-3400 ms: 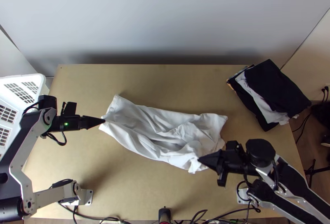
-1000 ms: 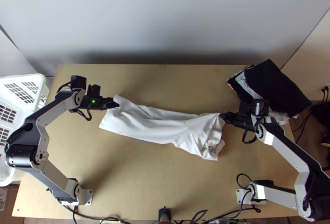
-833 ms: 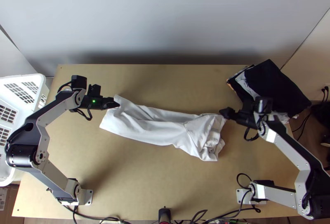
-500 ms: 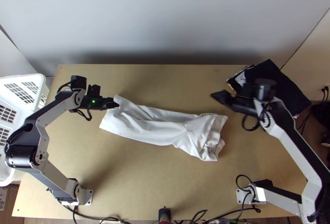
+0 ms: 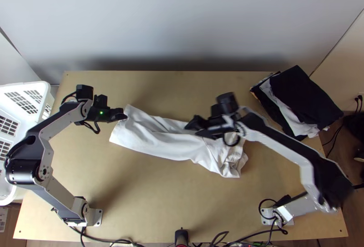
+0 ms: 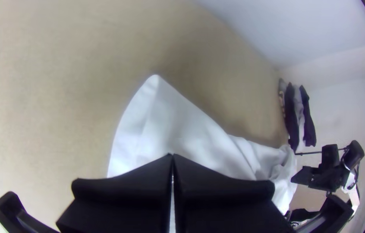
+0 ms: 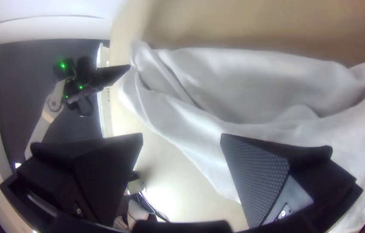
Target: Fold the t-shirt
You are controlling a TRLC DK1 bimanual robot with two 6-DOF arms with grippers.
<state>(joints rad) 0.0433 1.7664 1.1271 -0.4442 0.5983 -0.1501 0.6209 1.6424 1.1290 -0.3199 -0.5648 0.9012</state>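
My left gripper (image 5: 125, 116) is at the left end of the white t-shirt (image 5: 170, 144); in the left wrist view this gripper (image 6: 172, 157) has its fingers pressed together, above the cloth (image 6: 178, 125). The shirt lies as a long strip, flattened with lengthwise folds to the left and bunched at its right end. Over the strip's upper edge, right of its middle, is my right gripper (image 5: 191, 129). In the right wrist view that gripper (image 7: 181, 135) stands wide open, nothing between its fingers, with the shirt (image 7: 251, 86) beyond them.
A stack of dark and light folded clothes (image 5: 302, 99) lies at the table's back right corner. On the left side stands a white basket (image 5: 40, 88). Cables (image 5: 214, 239) run along the near edge of the table (image 5: 150, 201).
The shirt has become a narrower, smoother strip. My right gripper went from its near right part to the far right, then swung left over it. My left gripper moved farther back and lately slightly left.
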